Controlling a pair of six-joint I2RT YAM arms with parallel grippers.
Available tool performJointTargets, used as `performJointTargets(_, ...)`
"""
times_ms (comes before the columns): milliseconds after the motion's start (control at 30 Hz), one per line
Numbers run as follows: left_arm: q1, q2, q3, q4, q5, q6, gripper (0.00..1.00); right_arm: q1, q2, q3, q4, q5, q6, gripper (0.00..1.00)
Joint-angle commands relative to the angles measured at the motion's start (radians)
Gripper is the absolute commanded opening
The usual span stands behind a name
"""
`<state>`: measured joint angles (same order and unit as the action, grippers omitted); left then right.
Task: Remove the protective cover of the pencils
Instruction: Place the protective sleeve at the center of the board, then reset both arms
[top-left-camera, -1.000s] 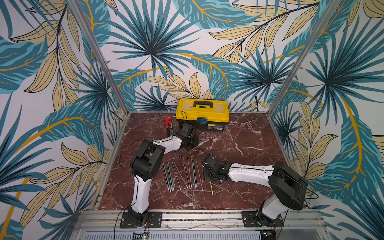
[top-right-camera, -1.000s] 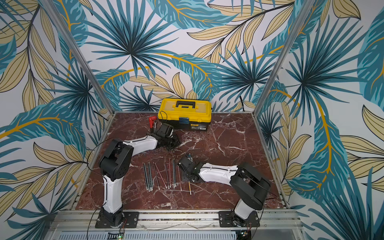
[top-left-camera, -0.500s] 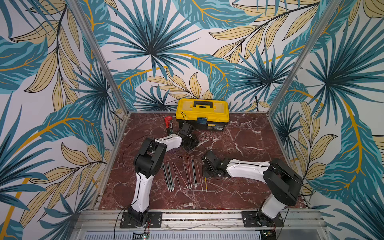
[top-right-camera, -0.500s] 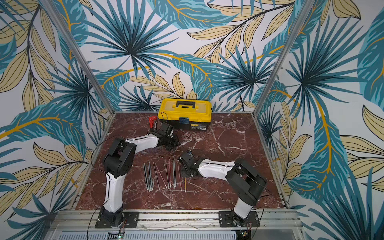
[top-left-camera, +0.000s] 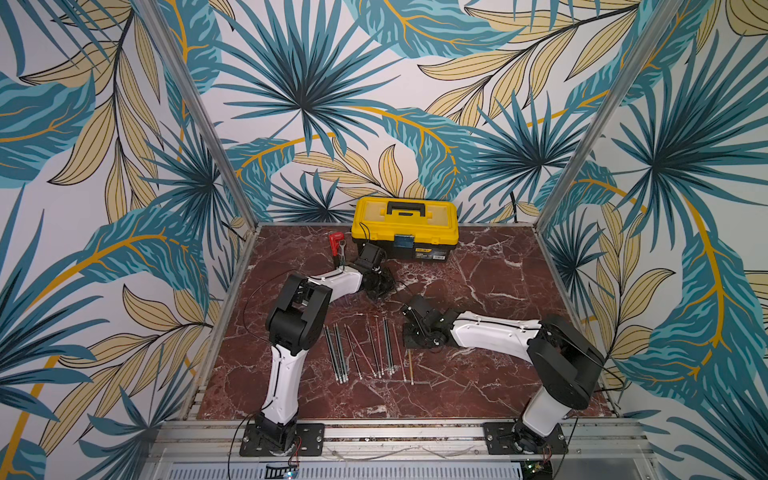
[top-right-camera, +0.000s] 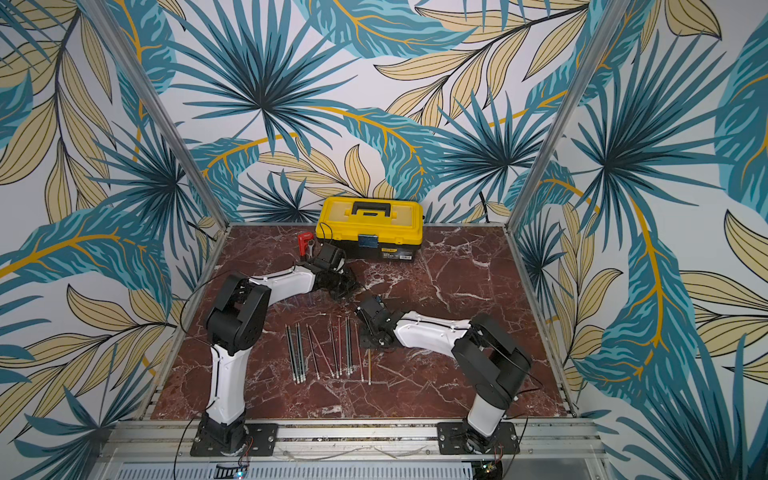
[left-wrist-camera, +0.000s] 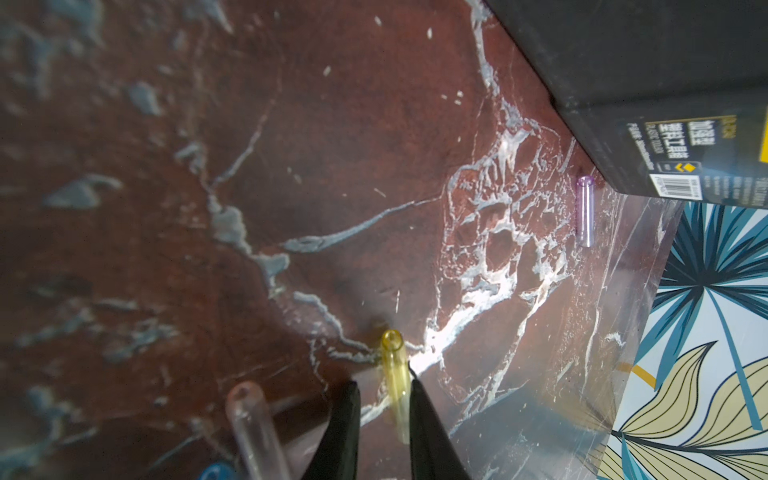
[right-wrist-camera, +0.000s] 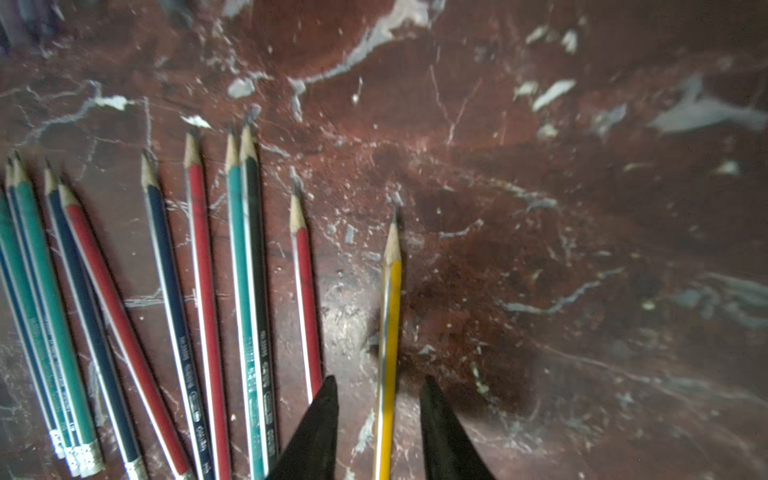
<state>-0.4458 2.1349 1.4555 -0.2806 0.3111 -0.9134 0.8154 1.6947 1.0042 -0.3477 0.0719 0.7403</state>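
Observation:
The pencils lie fanned in a row on the marble, bare sharpened tips showing, and appear in both top views. The yellow pencil lies at the row's right end. It lies between the fingers of my open right gripper, with a gap on each side. My left gripper is near the toolbox, jaws parted. A yellow translucent cap of the protective cover lies between them, against one finger and clear of the other. A pale pink cap and a purple cap lie loose nearby.
A yellow and black toolbox stands at the back of the table, close to the left gripper. A red hand tool lies left of it. The right gripper hovers just right of the pencil row. Patterned walls enclose the table.
Both grippers have opened. The right arm carried the yellow pencil left to the end of the row and let it go. The left gripper has loosened on the yellow cap.

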Motion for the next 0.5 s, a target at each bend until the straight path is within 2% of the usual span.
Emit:
performJointTargets(0, 0.006, 0.019, 0.016, -0.06, -0.017, 0.003, 0.23, -0.02, -0.063, 0.043, -0.089, 0.047, -0.019, 0.37)
performJointTargets(133, 0.005, 0.01, 0.02, -0.06, -0.014, 0.014, 0.23, -0.053, -0.119, 0.065, -0.137, 0.062, -0.025, 0.4)
performJointTargets(267, 0.006, -0.031, 0.047, -0.081, -0.014, 0.045, 0.23, -0.083, -0.223, 0.069, -0.188, 0.119, -0.017, 0.52)
performJointTargets(400, 0.003, -0.148, 0.035, -0.081, -0.04, 0.085, 0.31, -0.154, -0.372, 0.034, -0.189, 0.193, -0.004, 0.66)
performJointTargets(467, 0.005, -0.231, 0.007, -0.081, -0.06, 0.108, 0.37, -0.18, -0.443, 0.025, -0.22, 0.304, 0.006, 0.72)
